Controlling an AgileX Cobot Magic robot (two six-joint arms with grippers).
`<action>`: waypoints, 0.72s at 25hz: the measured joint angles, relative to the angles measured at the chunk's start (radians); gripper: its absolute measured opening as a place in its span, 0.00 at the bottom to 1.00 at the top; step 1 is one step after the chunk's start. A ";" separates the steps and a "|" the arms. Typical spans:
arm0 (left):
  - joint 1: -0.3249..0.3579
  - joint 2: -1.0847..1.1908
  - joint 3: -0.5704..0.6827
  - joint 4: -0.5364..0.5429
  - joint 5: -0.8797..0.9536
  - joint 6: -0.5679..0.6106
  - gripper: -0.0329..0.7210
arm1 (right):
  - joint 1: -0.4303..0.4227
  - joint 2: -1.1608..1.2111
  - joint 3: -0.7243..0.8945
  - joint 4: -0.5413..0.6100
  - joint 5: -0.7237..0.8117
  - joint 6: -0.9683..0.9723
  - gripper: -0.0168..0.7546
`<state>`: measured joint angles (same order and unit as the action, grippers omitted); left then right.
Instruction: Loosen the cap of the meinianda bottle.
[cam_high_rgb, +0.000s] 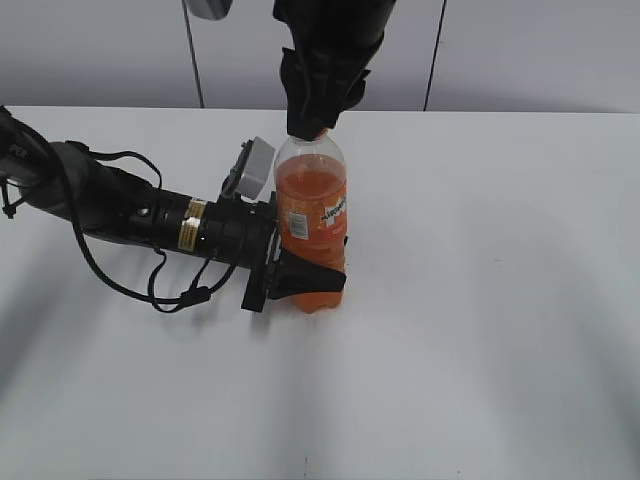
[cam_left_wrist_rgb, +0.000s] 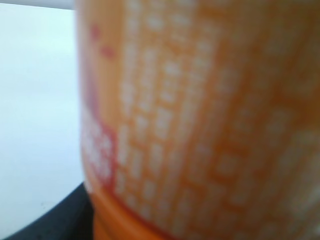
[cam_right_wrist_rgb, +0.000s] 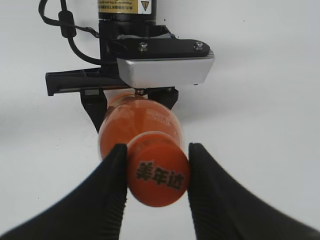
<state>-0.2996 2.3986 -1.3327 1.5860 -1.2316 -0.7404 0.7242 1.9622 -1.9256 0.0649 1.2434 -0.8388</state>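
The meinianda bottle (cam_high_rgb: 311, 220) stands upright on the white table, orange soda inside and an orange label round its middle. My left gripper (cam_high_rgb: 305, 278) comes in from the left and is shut on the bottle's lower body. In the left wrist view the blurred label (cam_left_wrist_rgb: 200, 120) fills the middle and right of the frame. My right gripper (cam_high_rgb: 312, 128) hangs down from above over the bottle's top. The right wrist view shows the orange cap (cam_right_wrist_rgb: 158, 172) with dark print on top, pinched between the two black fingers (cam_right_wrist_rgb: 112, 190) of my right gripper (cam_right_wrist_rgb: 156, 172).
The white table (cam_high_rgb: 500, 300) stretches round the bottle on all sides. The left arm and its looping black cable (cam_high_rgb: 150, 290) lie along the table to the left. A grey wall with dark seams runs behind.
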 joint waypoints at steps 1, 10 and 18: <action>0.000 0.000 0.000 0.000 0.000 0.000 0.59 | 0.000 0.000 0.000 0.000 0.000 0.000 0.38; 0.000 0.000 0.000 0.002 -0.001 -0.003 0.59 | 0.000 0.000 0.000 -0.004 0.002 0.012 0.38; 0.000 0.000 0.000 0.004 -0.001 -0.003 0.59 | 0.000 0.000 0.000 -0.004 0.002 0.024 0.38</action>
<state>-0.2996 2.3986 -1.3327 1.5900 -1.2326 -0.7434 0.7242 1.9622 -1.9256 0.0607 1.2458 -0.8146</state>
